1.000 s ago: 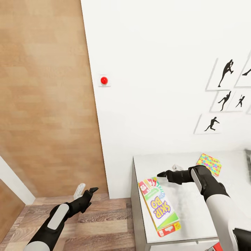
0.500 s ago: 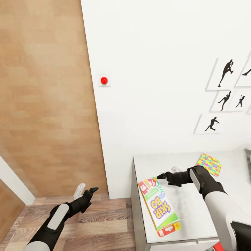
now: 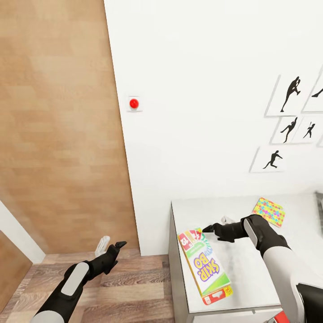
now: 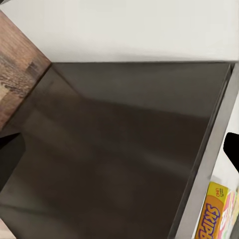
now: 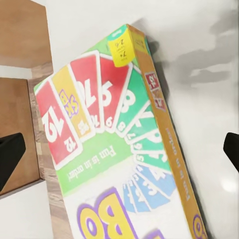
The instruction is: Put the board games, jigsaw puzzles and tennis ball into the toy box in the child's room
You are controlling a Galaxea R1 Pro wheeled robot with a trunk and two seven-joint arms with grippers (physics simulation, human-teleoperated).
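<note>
The Skip-Bo box lies flat on the light grey table, slanted, its long side running close along the table's left edge, beyond which the wood floor drops away. The right gripper hovers just above the box's far end, fingers spread wide and holding nothing. A careless nudge from that side could, I think, slide the box off the edge. The left gripper hangs low over the floor beside the table, apparently open and empty. Farther back a jigsaw puzzle rests near the wall, with bare tabletop between offering room to work
</note>
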